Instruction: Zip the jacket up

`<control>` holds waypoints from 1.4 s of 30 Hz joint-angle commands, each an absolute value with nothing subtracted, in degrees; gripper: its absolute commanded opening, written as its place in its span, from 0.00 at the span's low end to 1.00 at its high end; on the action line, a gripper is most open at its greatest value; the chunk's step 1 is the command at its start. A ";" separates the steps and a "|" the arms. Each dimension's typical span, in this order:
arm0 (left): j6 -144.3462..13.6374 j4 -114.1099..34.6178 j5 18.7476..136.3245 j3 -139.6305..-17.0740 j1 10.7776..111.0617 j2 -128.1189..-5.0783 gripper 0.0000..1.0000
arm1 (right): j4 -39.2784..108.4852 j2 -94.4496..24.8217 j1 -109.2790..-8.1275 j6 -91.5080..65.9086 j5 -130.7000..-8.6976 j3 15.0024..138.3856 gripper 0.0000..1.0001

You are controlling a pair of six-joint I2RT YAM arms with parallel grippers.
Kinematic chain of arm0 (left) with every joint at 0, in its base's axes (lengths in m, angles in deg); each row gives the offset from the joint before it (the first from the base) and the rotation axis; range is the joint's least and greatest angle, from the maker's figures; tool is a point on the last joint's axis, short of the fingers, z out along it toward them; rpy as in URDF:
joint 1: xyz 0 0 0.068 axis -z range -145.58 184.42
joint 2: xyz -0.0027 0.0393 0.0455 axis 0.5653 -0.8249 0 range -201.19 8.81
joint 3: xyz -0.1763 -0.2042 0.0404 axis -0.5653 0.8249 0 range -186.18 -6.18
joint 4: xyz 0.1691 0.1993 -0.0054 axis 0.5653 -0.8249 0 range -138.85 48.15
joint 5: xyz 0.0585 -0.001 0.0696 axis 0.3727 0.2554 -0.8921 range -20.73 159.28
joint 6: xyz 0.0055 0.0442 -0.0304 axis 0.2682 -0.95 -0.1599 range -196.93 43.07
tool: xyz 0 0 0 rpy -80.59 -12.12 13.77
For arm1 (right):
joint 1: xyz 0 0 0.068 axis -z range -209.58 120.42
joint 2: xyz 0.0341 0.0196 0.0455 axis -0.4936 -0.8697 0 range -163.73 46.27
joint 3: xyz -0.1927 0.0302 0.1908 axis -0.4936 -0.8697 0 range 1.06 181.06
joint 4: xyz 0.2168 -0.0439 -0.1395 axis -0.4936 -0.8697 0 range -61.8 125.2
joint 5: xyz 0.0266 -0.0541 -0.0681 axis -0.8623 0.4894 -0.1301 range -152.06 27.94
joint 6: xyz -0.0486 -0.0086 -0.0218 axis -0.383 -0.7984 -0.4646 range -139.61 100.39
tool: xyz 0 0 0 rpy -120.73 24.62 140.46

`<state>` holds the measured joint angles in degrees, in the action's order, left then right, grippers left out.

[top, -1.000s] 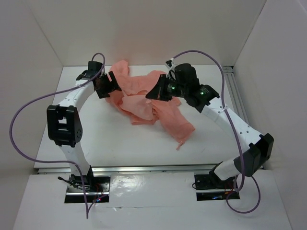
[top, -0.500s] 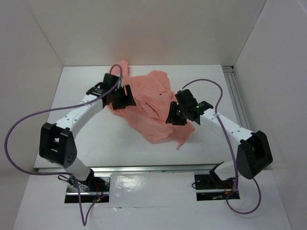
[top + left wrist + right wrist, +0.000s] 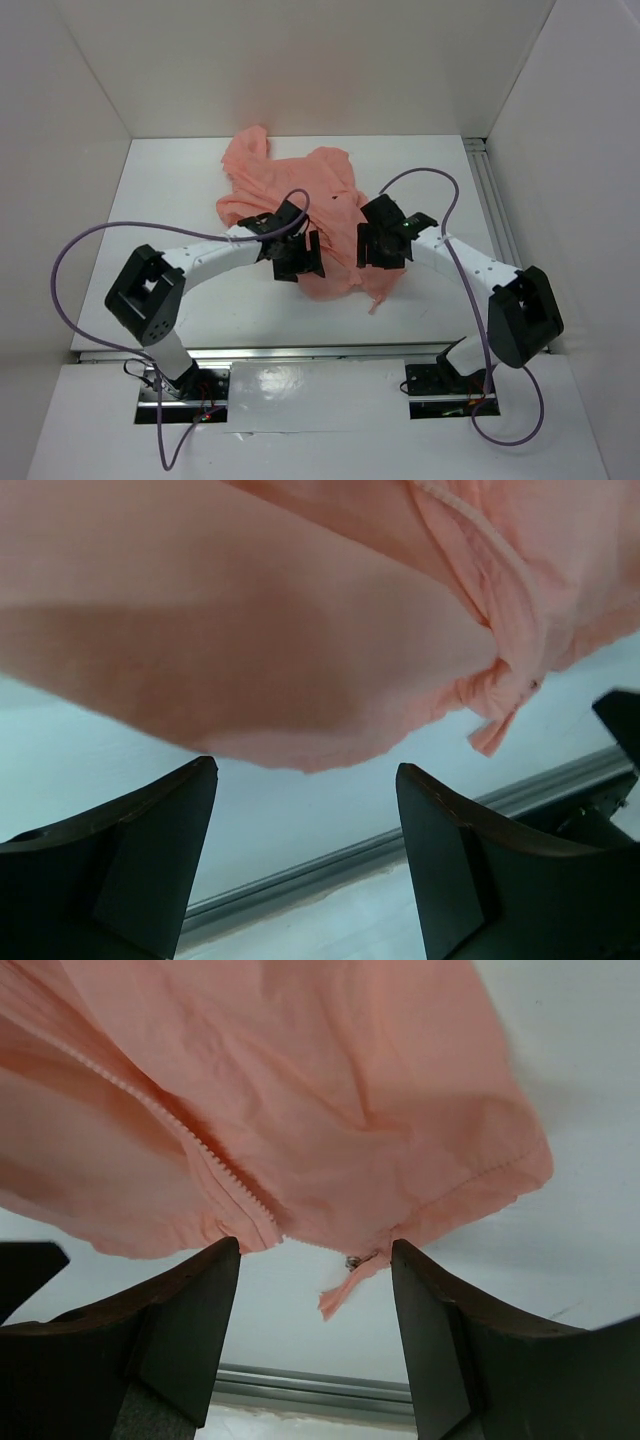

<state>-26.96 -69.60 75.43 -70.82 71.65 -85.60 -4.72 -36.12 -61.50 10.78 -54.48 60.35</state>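
As L hand [image 3: 305, 775], R hand [image 3: 315, 1250] gape, jacket [image 3: 300, 185] sprawls.

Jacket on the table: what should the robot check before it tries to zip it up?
1. The left end effector and right end effector free: ok, both are open and hold nothing.
2. The zipper teeth found: ok, they show in the right wrist view.
3. The zipper pull found: cannot tell. A small metal bit at the hem may be it.
4. The jacket lying flat: not ok, it is crumpled.
5. Both zipper sides lined up: cannot tell.
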 commanded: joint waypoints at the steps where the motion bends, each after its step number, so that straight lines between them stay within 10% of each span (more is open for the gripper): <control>1: -22.44 -69.36 73.57 -72.80 71.95 -90.15 0.85 | -6.29 -36.61 -62.62 10.00 -52.92 59.16 0.70; 6: -22.44 -68.04 74.11 -72.80 72.48 -94.38 0.71 | -5.58 -36.61 -62.62 9.48 -54.32 57.93 0.70; 9: -22.44 -68.56 73.41 -72.10 72.48 -93.59 0.17 | -5.58 -36.61 -62.62 7.99 -55.72 57.93 0.70; 11: -23.06 -71.11 72.80 -71.58 71.86 -92.01 0.00 | -4.36 -36.61 -62.62 7.03 -57.04 57.31 0.70; 23: -33.94 -83.94 66.29 -68.07 70.10 -82.69 0.04 | -1.89 -37.76 -64.82 3.41 -61.27 54.59 0.69; 26: -35.35 -86.31 65.14 -68.59 70.63 -82.16 0.67 | -1.89 -37.76 -64.82 2.80 -61.27 54.59 0.69; 28: -35.36 -86.93 62.87 -70.59 72.03 -80.50 0.85 | -2.59 -37.76 -64.82 2.27 -60.57 54.59 0.67; 42: -24.30 -84.58 58.38 -83.78 88.82 -89.53 0.70 | -1.45 -27.66 -56.74 7.02 -54.50 54.59 0.67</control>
